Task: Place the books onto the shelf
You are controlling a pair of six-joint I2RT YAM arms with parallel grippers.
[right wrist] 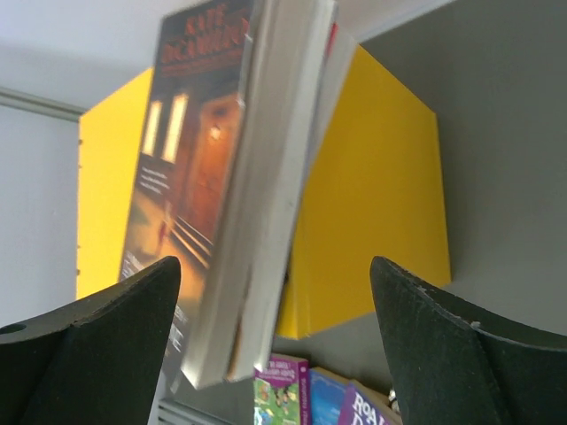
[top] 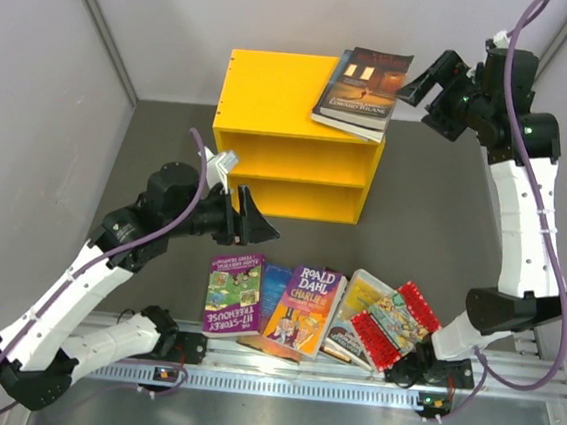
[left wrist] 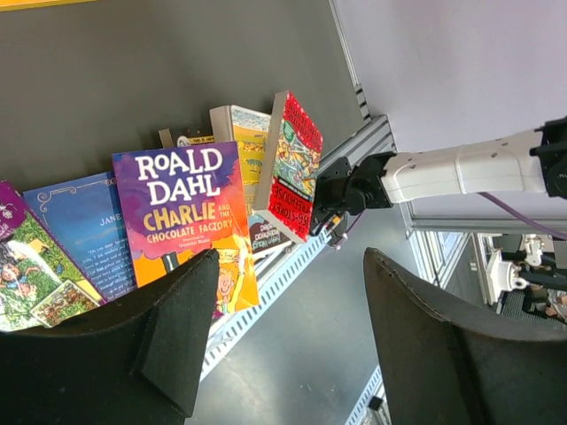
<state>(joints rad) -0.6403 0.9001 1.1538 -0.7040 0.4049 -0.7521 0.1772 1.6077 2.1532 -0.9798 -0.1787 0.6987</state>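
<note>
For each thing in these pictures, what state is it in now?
Shelf: both compartments empty.
Dark books: stacked on the shelf top, overhanging its right edge.
Row of books: lying on the table, overlapping.
Left end effector: open, empty, above the row.
Right end effector: open, empty, beside the dark books.

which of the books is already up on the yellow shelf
The dark-covered book with the lit doorway lies flat on the top right corner of the yellow shelf, overhanging its edge. Another book lies under it; the rest sit in a row on the table.
</note>
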